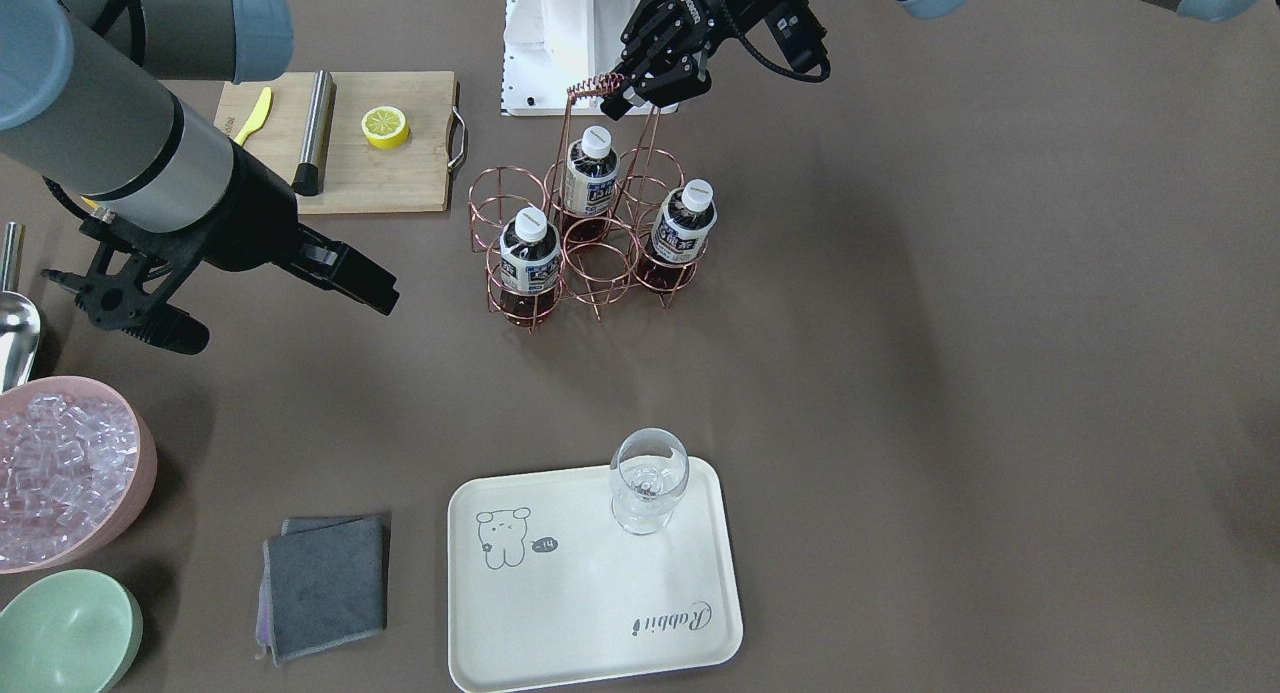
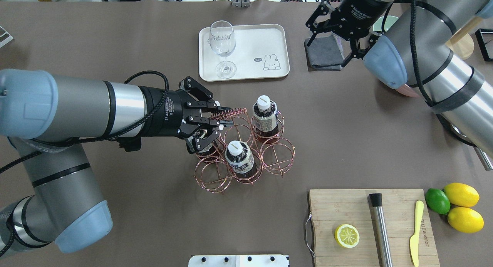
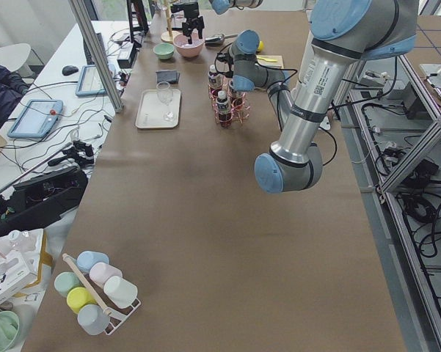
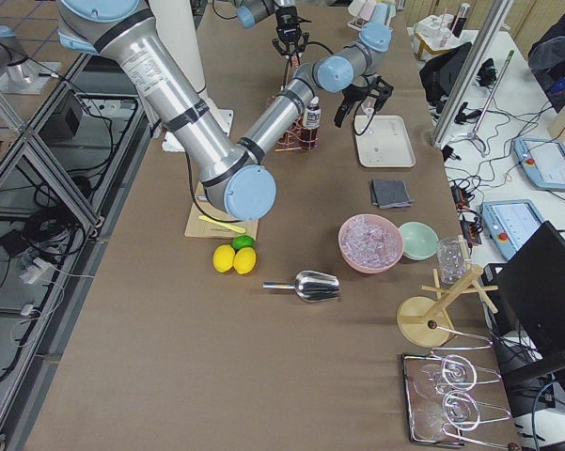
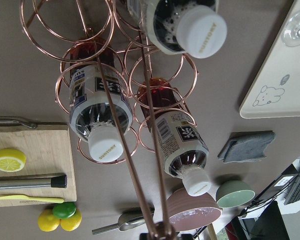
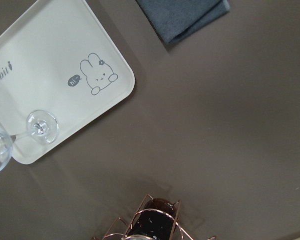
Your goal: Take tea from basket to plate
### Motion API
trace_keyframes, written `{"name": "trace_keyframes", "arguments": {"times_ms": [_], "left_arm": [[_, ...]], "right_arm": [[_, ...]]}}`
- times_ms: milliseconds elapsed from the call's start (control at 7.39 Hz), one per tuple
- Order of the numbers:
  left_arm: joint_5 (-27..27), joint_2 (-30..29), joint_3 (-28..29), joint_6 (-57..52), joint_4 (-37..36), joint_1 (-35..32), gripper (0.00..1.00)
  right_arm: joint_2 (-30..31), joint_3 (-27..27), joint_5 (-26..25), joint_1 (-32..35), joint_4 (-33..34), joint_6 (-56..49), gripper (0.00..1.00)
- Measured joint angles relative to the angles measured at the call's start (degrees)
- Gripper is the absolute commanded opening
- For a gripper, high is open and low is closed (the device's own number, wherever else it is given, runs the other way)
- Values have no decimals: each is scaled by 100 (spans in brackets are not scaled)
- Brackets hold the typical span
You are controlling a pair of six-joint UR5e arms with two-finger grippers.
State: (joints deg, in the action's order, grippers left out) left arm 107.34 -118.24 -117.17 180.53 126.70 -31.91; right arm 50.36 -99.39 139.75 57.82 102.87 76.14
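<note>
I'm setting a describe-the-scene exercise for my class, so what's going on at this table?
The left gripper has its jaws closed on the coiled handle of the copper wire basket. All three tea bottles sit in its rings; none has been taken out. The plate holds only a glass. The right gripper hangs open above bare table between the grey cloth and the basket, holding nothing.
</note>
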Motion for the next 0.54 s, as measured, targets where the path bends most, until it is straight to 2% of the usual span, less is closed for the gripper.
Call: {"name": "trace_keyframes", "arguments": {"times_ms": [270,541], "left_arm": [[1,2,0,0,4,0,0],[-2,2,1,0,4,0,0]], "right_arm": [[-278,13,-36,-295,-74,816,99],[-584,16,-465,-925,-101,1714,99]]}}
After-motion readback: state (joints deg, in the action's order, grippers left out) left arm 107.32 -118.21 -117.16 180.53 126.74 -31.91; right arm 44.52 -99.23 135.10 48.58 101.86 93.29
